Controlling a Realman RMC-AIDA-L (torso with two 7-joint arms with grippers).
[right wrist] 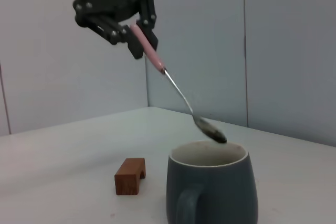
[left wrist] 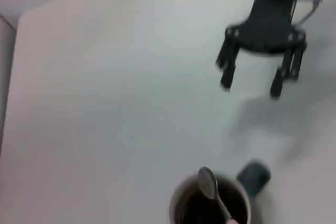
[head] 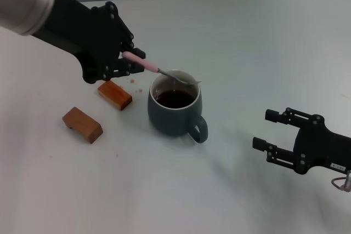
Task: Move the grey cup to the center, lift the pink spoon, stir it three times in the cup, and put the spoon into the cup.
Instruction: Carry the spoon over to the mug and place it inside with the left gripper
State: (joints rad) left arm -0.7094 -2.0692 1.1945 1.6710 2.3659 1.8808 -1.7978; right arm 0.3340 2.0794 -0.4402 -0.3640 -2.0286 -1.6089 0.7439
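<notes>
One pink spoon (head: 164, 72) slants from left end effector (head: 131, 61) over grey cup (head: 175, 109).

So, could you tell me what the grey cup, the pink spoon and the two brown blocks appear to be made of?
The grey cup looks like glazed ceramic: a smooth satin blue-grey wall with a pale rim. The pink spoon, held in the left gripper, has a shiny silver bowl and stem, likely metal, and a matte pink handle, perhaps plastic or coated. The brown blocks look like finished wood, warm and slightly glossy.

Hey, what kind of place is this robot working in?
Probably a lab or test bench: a bare white table with plain wall panels behind, holding only a grey cup, two wooden blocks, and a pink spoon held by the left hand.
</notes>
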